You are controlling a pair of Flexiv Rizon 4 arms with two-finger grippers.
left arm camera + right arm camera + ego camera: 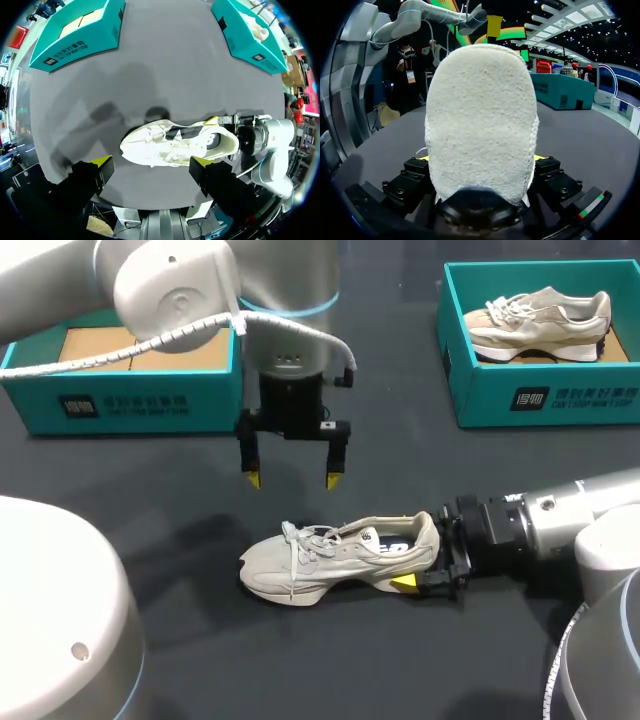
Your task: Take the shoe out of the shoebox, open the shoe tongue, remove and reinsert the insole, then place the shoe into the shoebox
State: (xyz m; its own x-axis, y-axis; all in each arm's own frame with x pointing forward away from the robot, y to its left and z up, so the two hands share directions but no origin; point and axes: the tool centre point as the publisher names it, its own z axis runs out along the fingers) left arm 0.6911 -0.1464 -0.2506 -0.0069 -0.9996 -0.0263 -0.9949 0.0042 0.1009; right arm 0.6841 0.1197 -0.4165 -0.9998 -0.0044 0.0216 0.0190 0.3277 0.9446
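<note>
Shoe (pixel 320 558) heel pinched in right gripper (pixel 421 553), left gripper (pixel 292 480) spread wide above

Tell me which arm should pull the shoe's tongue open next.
Left. The left gripper hangs open above the shoe, free to come down on the tongue. The right gripper is shut on the heel, steadying it.

Robotics demo stand or lab, prob. — two robot arms (pixel 170 290) (pixel 560 515) over dark table (pixel 400 470) w/ teal shoeboxes (pixel 130 400) (pixel 545 395).
</note>
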